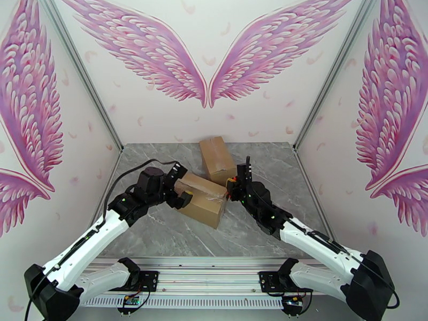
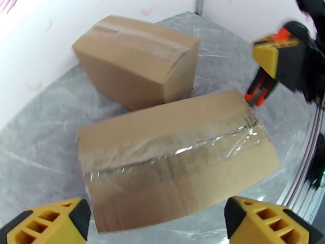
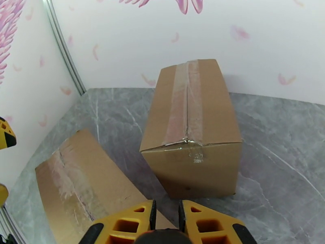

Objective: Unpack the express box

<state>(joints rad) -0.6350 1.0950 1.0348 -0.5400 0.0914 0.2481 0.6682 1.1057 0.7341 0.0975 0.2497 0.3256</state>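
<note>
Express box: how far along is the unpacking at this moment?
Done: nothing yet. The near box and the far box are both closed, with tape across their seams.
In hand: the left claw stands open at one end of the near box, not gripping it. The right claw, closed apparently on an orange tool, is at the other end.
Left: cut the tape, open the box, empty it.

Farther box (image 1: 218, 159) sits just behind nearer box (image 1: 202, 200) on the table (image 1: 160, 231).
</note>
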